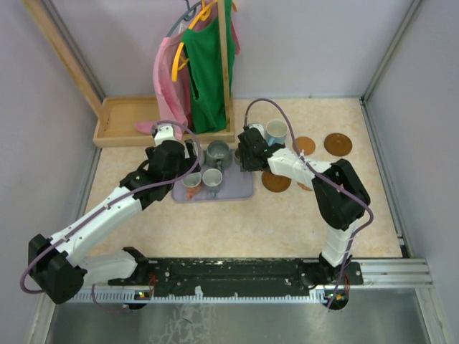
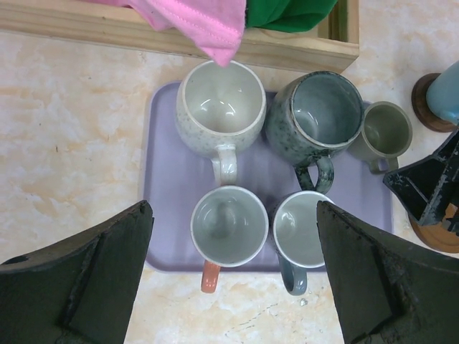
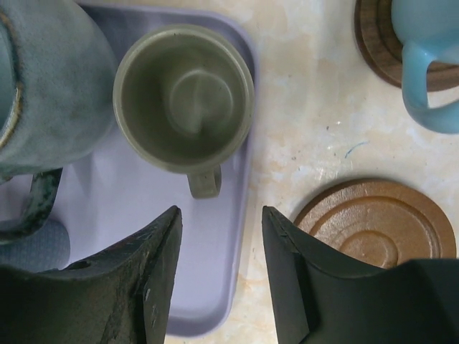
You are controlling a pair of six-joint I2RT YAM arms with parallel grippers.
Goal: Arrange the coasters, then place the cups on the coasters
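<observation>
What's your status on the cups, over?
Left fingers open, empty, over tray. Right fingers open by handle of grey-green cup. Blue cup on coaster; other cups on tray. Dark mug close beside grey-green cup.

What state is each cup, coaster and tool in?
Light blue cup: upright on dark coaster.
Olive cup: upright, empty, on tray.
Speckled white cup: upright, empty, on tray.
Dark green cup: upright, empty, on tray.
Bare coaster: flat, unoccupied.
Left tool: open, empty.
Right tool: open, empty.

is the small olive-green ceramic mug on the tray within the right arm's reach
Probably yes: the right end effector hangs by the olive-green mug, handle facing it, nothing between; a large blue-grey mug crowds one side.
</observation>
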